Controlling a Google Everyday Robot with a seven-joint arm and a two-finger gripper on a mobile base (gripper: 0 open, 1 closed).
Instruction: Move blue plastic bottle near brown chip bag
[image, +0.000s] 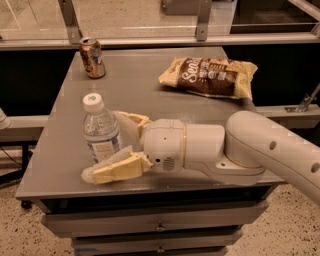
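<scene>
The blue plastic bottle (100, 126) stands upright near the front left of the grey table (150, 95), white cap on top. My gripper (102, 145) reaches in from the right, low over the table. It is open, with one cream finger behind the bottle and the other in front of its base, so the bottle stands between the fingers. The brown chip bag (210, 76) lies flat at the back right of the table, well away from the bottle.
A brown soda can (92, 57) stands at the table's back left corner. My white arm (260, 150) crosses the table's front right. A metal rail (150, 40) runs behind the table. Drawers (160, 227) sit below the tabletop.
</scene>
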